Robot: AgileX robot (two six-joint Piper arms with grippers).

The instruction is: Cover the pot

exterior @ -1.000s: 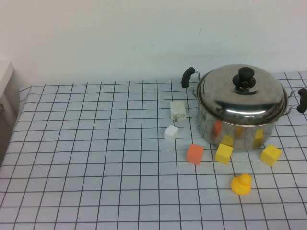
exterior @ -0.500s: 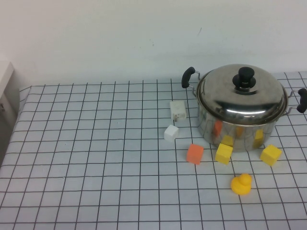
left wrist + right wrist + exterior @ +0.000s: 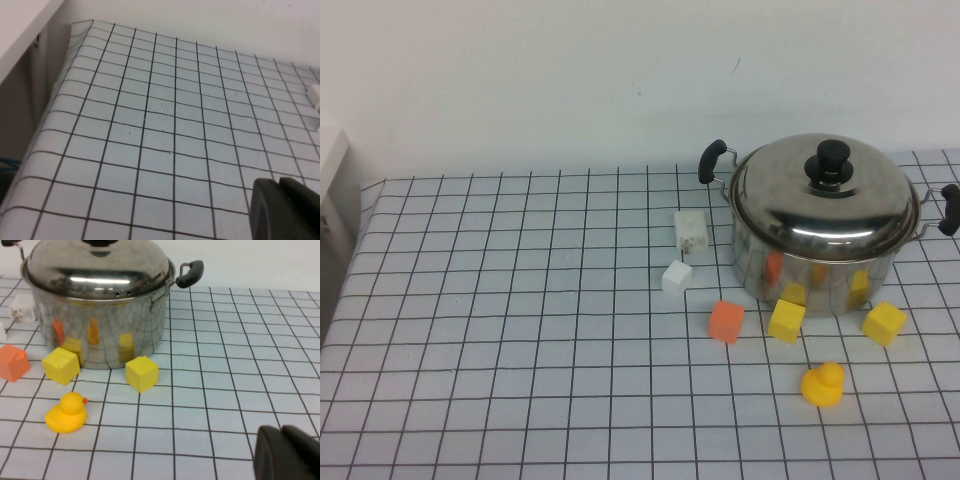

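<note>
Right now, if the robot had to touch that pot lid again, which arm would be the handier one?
Probably the right. The pot, its lid already on, sits on the table's right side and takes up the upper left of the right wrist view, with the right gripper nearby. The left gripper faces bare grid cloth.

1. The high view looks down from the robot's side at the table [image 3: 520, 330] and pot [image 3: 820, 240].
2. The left wrist view sits low over bare cloth, left gripper [image 3: 285, 209] at its edge.
3. The right wrist view faces the pot [image 3: 100, 305] low and near, right gripper [image 3: 287, 452] at its edge; it shares the duck [image 3: 66, 412] [image 3: 823, 384] with the high view.
</note>
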